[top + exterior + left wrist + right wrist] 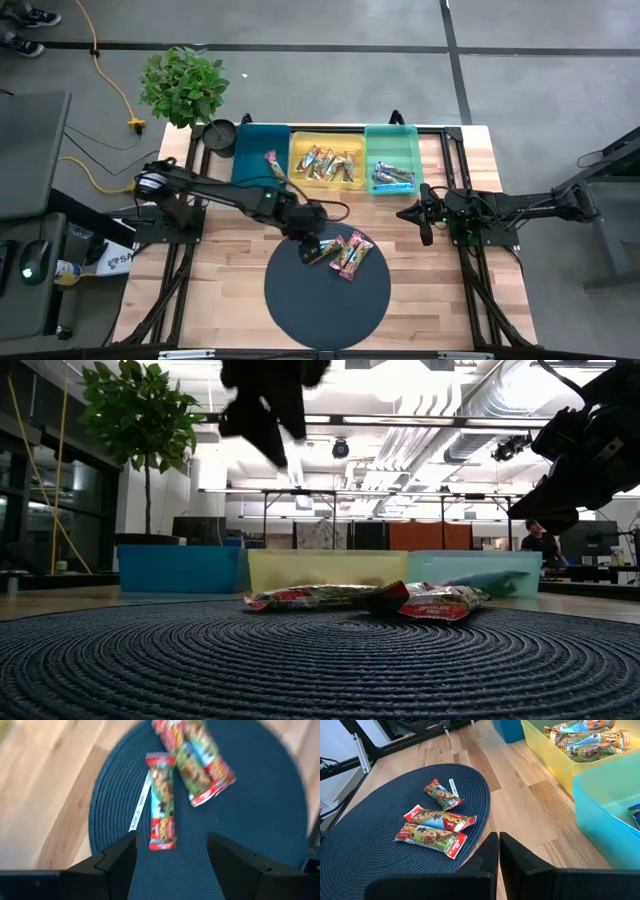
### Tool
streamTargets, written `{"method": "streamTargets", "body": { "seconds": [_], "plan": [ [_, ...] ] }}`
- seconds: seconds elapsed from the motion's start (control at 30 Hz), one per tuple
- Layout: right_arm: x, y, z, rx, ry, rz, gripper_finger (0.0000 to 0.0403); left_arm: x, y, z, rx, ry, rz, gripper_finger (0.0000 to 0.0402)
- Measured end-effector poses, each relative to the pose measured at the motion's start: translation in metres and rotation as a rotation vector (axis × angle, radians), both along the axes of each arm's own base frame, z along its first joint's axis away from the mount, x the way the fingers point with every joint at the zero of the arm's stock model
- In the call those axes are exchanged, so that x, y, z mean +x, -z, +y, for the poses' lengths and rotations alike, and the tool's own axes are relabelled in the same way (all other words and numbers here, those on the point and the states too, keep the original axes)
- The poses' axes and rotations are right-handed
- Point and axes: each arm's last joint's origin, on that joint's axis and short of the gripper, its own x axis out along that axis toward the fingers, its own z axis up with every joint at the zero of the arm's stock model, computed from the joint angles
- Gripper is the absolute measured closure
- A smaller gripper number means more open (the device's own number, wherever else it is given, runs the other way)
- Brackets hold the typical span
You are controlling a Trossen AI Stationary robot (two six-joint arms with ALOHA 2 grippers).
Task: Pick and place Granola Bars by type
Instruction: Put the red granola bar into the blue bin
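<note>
Three pink-red granola bars lie flat on the dark round mat: one alone and a pair side by side, also seen in the right wrist view as the single bar and the pair. My left gripper hovers open above the mat's far left part, its fingers apart just short of the single bar. My right gripper waits shut over the wood right of the mat.
Three trays stand along the table's far edge: a dark teal one holding one pink bar, a yellow one with several orange bars, a light teal one with blue bars. A potted plant stands at the far left corner.
</note>
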Motion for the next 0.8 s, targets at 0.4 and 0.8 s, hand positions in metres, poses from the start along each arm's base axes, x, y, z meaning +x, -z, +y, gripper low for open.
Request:
{"method": "streamTargets", "body": {
  "seconds": [0.4,0.8],
  "plan": [
    [0.000,0.000,0.000,0.000,0.000,0.000,0.0402,0.041,0.010,0.008,0.075,0.112,0.087,0.0168],
    [0.001,0.000,0.000,0.000,0.001,0.002,0.0402,0.077,0.049,0.003,0.095,0.108,0.278,0.0168]
  ]
}}
